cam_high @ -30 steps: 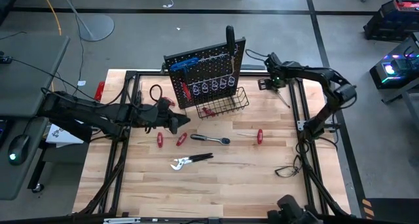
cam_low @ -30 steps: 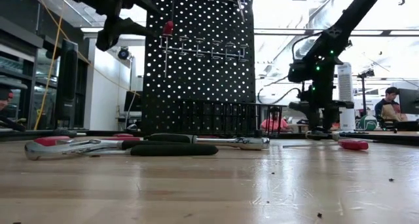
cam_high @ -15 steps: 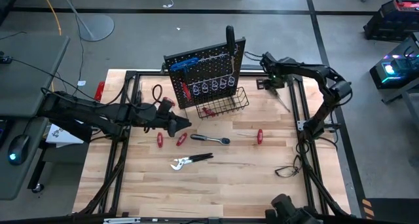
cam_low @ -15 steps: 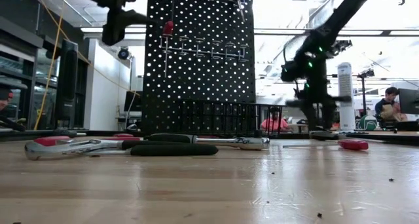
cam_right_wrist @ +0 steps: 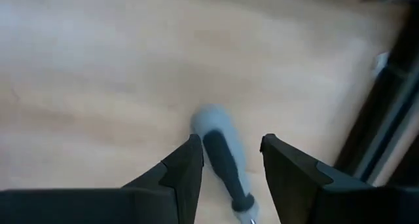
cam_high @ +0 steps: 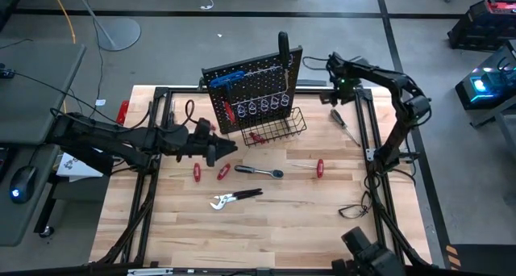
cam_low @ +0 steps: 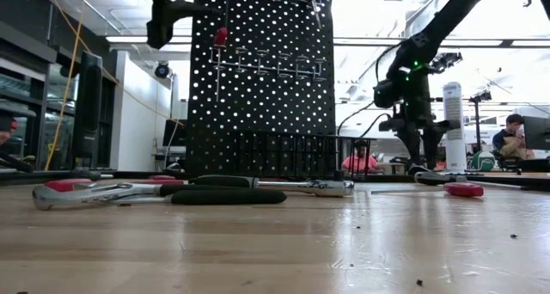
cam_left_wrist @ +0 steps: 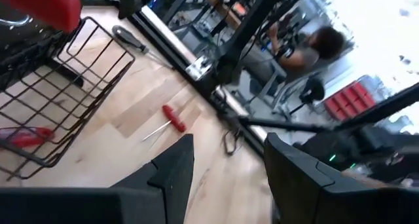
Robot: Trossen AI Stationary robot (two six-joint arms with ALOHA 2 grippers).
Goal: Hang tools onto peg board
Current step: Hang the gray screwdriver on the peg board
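The black peg board [cam_high: 254, 86] stands upright at the table's far middle, with blue keys [cam_high: 226, 80], rings and a wire basket [cam_high: 278, 127] holding a red tool. On the table lie red-handled screwdrivers [cam_high: 196, 173], a ratchet wrench [cam_high: 260, 171], pliers [cam_high: 234, 198] and a red-handled tool [cam_high: 319, 168]. A grey-and-black-handled screwdriver [cam_right_wrist: 219, 152] lies at the far right [cam_high: 339, 118]. My right gripper [cam_right_wrist: 229, 162] hovers open above its handle, clear of it [cam_low: 421, 161]. My left gripper [cam_left_wrist: 229, 165] [cam_high: 230, 149] is open and empty, raised left of the basket.
Black frame rails [cam_high: 372, 139] run along both sides of the table. A thin black cable [cam_high: 355, 207] lies at the near right. A person [cam_low: 514, 139] sits in the room beyond the table. Bare wood lies along the near edge.
My right gripper has risen from table height beside the grey-handled screwdriver and now hangs above it. My left gripper has gone a little up and toward the peg board. The tools on the table lie as before.
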